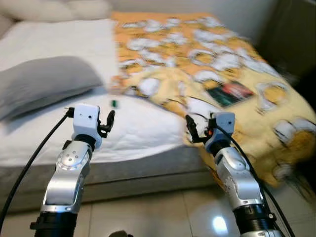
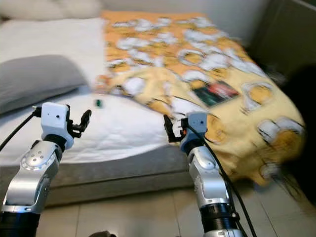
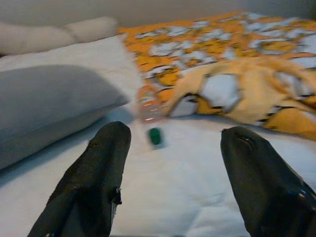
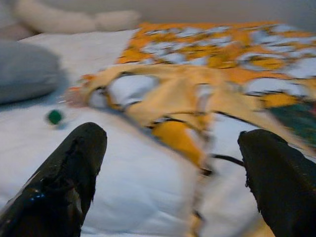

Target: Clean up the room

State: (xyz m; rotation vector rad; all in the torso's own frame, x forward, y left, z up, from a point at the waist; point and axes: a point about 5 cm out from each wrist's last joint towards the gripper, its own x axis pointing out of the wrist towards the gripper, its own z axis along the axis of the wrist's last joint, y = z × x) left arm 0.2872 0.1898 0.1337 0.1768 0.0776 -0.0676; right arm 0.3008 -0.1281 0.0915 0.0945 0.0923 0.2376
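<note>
Two grippers raised in front of the bed (image 1: 148,170), both empty, nothing clamped. Left gripper (image 3: 173,168) level with the mattress edge, aimed across the white sheet (image 1: 143,123); fingers (image 3: 94,182) spread wide in the wrist view. Right gripper (image 4: 173,173) at similar height, aimed at the folded-back edge of the blanket (image 1: 232,59); fingers (image 4: 64,173) likewise well apart.

Blanket, yellow-orange with white rings, spread over the bed's right half, near edge turned over in a loose fold, one corner spilling off the mattress toward the floor (image 1: 163,212). Judged: untidy because thrown back, not folded. Flat dark-green and red item (image 1: 229,93), maybe a booklet or packet, lying on the blanket; too blurred to name. Small green object (image 1: 114,103) on the sheet just beside the blanket's fold, with a faint clear shape (image 3: 148,106) touching it in the left wrist view, possibly a bottle with a green cap; cannot confirm. Grey pillow (image 1: 44,81) to the left, pale pillows (image 1: 59,7) at the head.

Arm pose: both forearms angled up and forward from below, elbows low, wrists bent toward the bed, cables trailing. Judged as a ready or approach stance, neither gripper touching bedding. Frames motion-blurred at right.
</note>
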